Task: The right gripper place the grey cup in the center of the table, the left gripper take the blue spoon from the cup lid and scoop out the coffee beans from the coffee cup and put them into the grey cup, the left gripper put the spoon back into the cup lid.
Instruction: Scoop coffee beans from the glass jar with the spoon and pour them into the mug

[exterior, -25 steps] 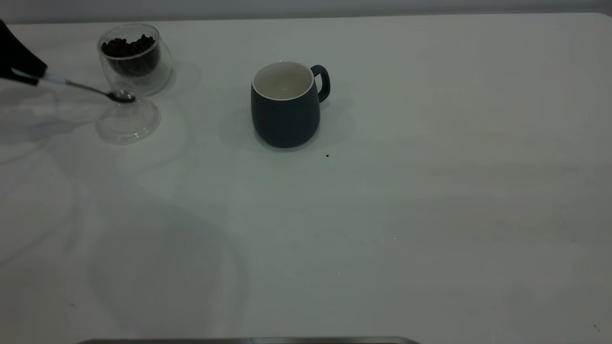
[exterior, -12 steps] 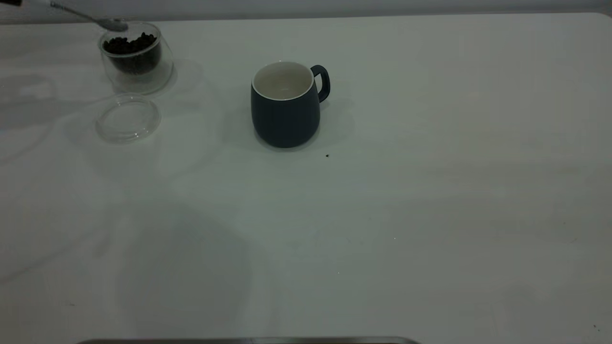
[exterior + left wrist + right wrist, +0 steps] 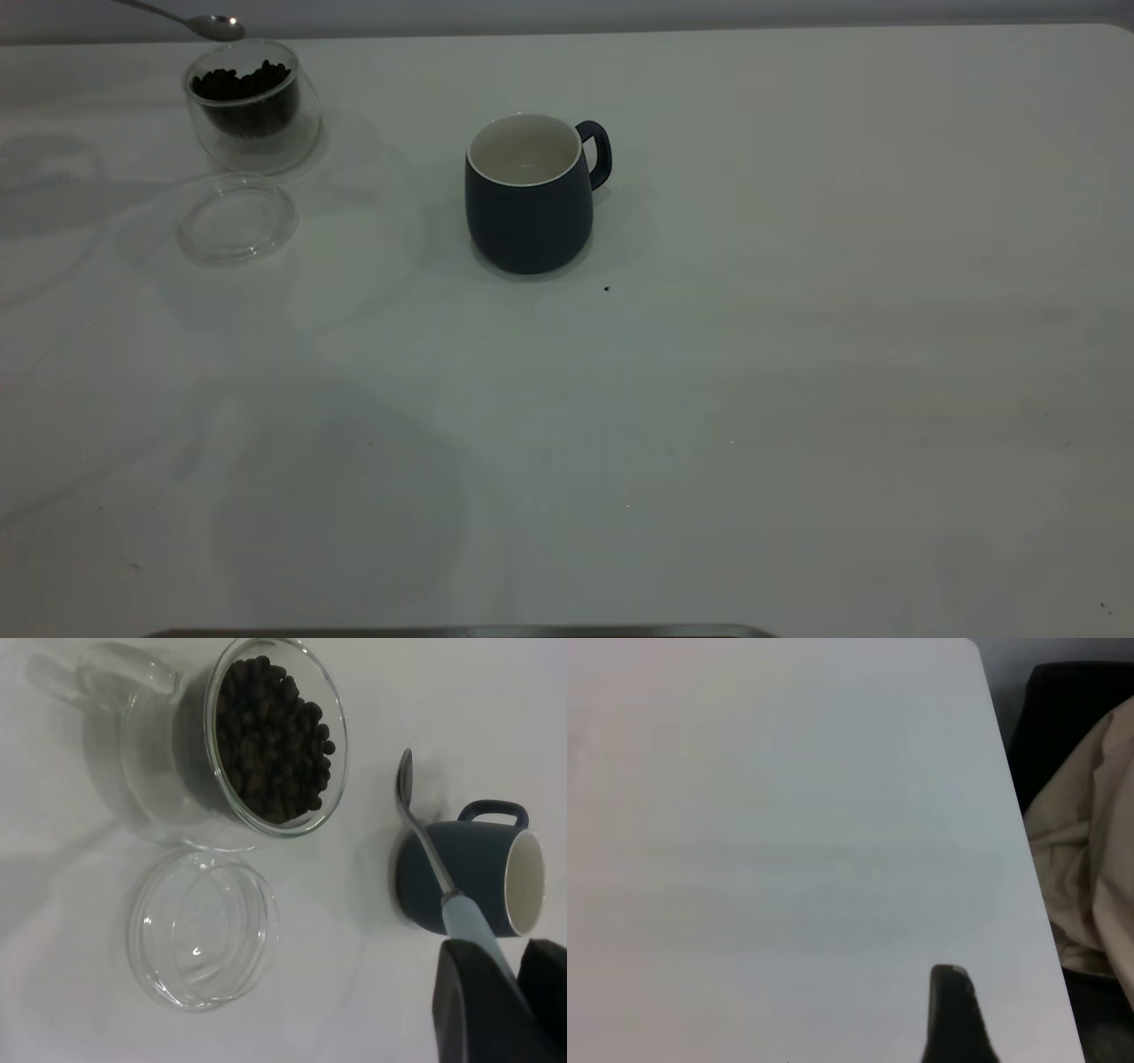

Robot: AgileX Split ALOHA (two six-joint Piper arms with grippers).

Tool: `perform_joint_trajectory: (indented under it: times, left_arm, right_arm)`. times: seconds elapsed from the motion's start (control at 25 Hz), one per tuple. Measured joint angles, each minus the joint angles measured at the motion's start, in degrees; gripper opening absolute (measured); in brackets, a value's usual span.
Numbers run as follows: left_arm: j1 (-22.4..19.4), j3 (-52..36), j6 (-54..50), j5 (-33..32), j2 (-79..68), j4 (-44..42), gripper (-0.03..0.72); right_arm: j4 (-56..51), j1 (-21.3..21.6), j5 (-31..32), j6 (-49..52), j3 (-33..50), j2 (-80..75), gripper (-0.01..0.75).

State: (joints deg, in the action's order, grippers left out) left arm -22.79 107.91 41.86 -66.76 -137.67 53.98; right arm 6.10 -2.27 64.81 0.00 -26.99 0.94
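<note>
Metal spoon held above bean cup, grey cup waiting mid-table

Glass coffee cup sits near far left corner of the table, coffee beans heaped inside. Blue spoon hangs in air just above the cup's far rim, bowl looks empty, handle running off the far left edge of the exterior view. Left gripper visible only in its wrist view: jaws closed tight on the spoon's pale blue handle, spoon bowl pointing out between coffee cup and grey cup. Cup lid lies flat just in front of the coffee cup, toward the near edge, nothing on it. Grey cup stands upright further right, about mid-width of the table in its far half, handle to the right, white inside, no beans showing. Right gripper is at the table's right edge over bare surface; only one dark fingertip shows, cannot tell jaw state.
</note>
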Motion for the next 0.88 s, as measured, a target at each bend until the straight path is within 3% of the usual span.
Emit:
perform_joint_trajectory:
  times: [0.44,0.88]
  left_arm:
    - [0.44,0.00,0.06,7.55,-3.21,0.12,0.133]
    - [0.47,0.00,1.51,8.30,-6.46,2.29,0.133]
  right_arm:
    - [0.00,0.00,0.00,0.00,0.00,0.00,0.453]
    - [0.00,0.00,0.00,0.00,0.00,0.00,0.453]
